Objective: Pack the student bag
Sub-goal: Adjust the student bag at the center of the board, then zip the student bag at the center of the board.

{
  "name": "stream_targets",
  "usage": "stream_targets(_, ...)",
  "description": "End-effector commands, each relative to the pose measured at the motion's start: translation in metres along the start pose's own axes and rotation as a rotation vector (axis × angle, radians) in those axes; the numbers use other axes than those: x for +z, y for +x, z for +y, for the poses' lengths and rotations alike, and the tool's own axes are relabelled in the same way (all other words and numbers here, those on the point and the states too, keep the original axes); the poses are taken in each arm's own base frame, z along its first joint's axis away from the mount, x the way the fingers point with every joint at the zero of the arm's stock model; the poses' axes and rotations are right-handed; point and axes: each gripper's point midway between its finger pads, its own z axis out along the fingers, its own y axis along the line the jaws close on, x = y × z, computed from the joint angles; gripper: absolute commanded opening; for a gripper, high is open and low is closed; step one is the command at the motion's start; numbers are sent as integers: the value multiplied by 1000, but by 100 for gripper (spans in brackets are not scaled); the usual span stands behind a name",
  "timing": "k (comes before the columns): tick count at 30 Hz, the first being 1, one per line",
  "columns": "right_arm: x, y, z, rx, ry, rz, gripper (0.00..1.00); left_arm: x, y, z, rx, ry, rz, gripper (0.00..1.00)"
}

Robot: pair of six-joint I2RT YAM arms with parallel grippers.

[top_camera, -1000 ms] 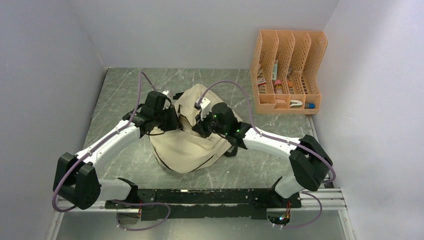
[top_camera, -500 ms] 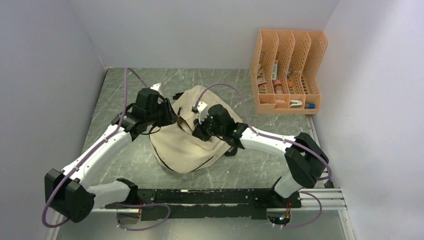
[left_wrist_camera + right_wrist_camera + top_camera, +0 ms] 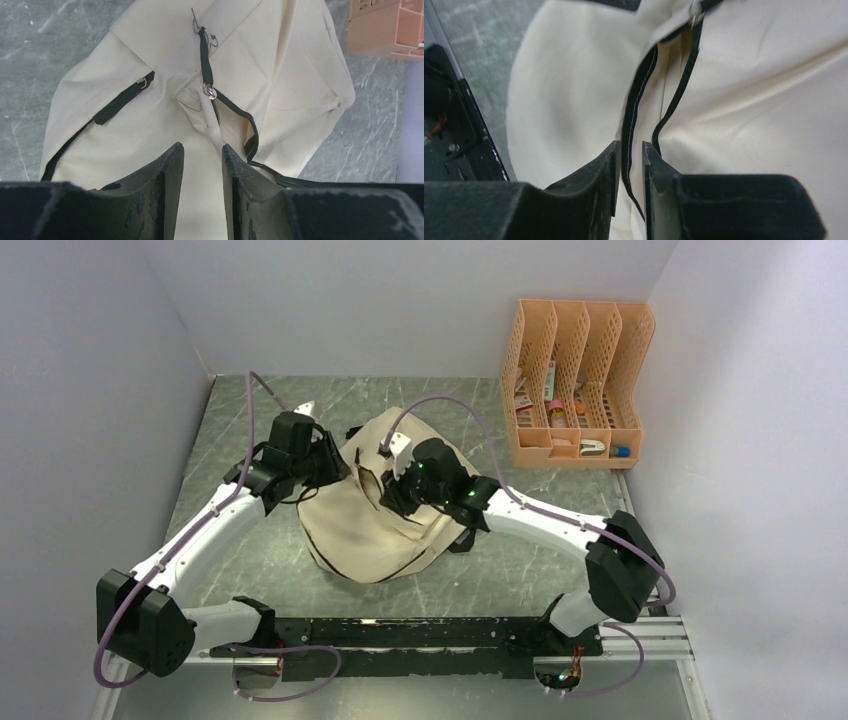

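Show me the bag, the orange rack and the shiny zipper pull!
student bag [image 3: 365,535]: top view, beige front fabric.
orange rack [image 3: 634,360]: top view, right side wall.
zipper pull [image 3: 212,92]: left wrist view, silver ring.

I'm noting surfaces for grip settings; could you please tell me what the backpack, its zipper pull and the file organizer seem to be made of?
Backpack: matte cream woven fabric, probably canvas; it creases and slumps.
Zipper pull: small, shiny, silvery, likely metal.
File organizer: rigid orange perforated walls, apparently moulded plastic.
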Motion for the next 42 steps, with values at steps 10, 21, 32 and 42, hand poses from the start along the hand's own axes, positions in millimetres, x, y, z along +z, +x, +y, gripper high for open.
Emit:
stream_targets(10, -3, -118, -51, 113, 318, -295, 28, -7, -22, 15, -16, -18, -94, 38)
stream_targets(21, 52, -117, -65, 326, 380, -191, 34, -9, -13, 24, -11, -14, -83, 38)
stream_targets(32, 88, -90, -75, 372, 419, -106, 40, -8, -6, 24, 5, 6, -74, 38)
stream_targets(42, 118, -67, -79, 307, 457, -10, 40, -8, -2, 25, 12, 14, -72, 38)
